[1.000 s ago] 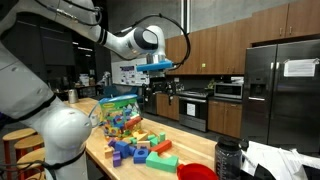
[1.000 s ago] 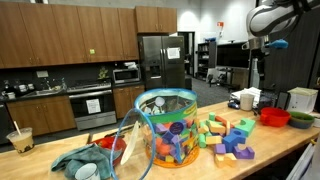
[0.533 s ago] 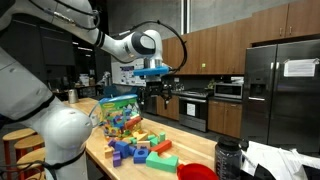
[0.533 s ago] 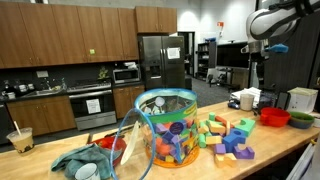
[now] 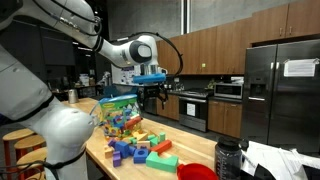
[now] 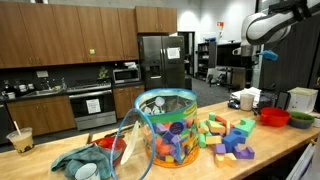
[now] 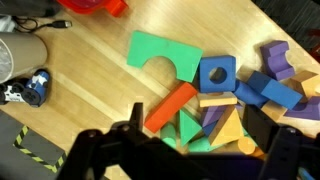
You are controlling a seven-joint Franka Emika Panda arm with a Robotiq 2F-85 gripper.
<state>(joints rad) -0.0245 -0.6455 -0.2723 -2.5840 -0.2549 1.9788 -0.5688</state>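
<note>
In an exterior view, a clear tub of blocks is seen at the left of the table, with loose blocks spread right of it. The end effector is held well above them, its jaws apart and empty. Beneath it, in the wrist view, a green arch block, an orange block and a blue cube are shown. The sheet on the refrigerator cannot be read.

Dim kitchen background; bright countertop; wrist view's near foreground dark, blurred.
</note>
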